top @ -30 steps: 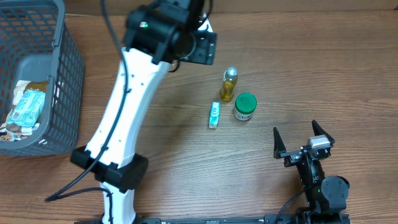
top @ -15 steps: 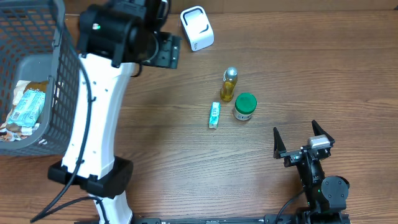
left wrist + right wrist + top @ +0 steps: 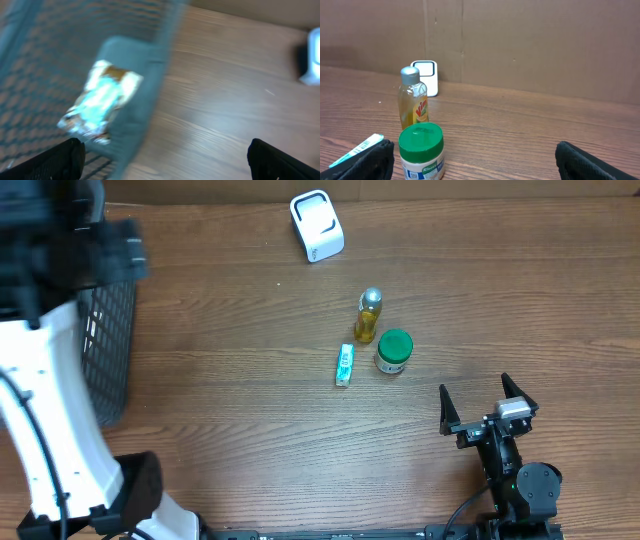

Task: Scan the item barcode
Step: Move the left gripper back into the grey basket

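Now left claw (image 3: 165, 156), released, hovers above the basket (image 3: 35, 60); descend centred on the packet (image 3: 100, 107) inside, clear of its wall.

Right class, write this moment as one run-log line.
left gripper: open, above grey mesh basket | right gripper: open, empty | white boxy scanner: untouched

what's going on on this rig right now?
The left gripper hangs open over the grey mesh basket at the left of the wooden table, above a blue-and-white packet lying inside; it holds nothing. The right gripper sits open and empty near the front edge. A yellow bottle with a silver cap, a green-lidded jar and a small teal-and-white pack sit mid-table; the white scanner is at the far edge. Nothing is being scanned.
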